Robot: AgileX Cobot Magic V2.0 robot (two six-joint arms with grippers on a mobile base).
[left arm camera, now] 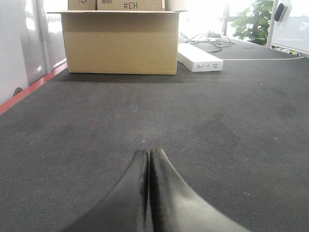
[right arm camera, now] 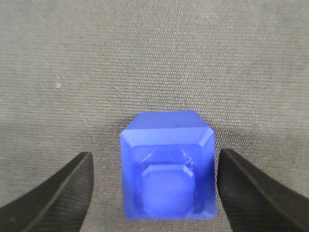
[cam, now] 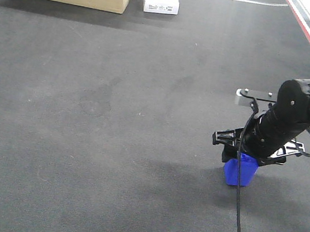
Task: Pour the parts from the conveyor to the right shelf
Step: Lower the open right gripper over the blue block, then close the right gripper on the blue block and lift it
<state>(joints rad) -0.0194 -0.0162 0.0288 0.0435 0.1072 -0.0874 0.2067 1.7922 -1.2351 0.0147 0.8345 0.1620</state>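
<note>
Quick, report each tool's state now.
Left tool: shut, holding nothing.
Right tool: open, one finger on each side of the cube, not clamped on it.

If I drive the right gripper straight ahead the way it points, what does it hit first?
Likely the blue part, centred between the open fingers of the right gripper; they would probably reach the conveyor belt beside it. Depth is unclear.
</note>
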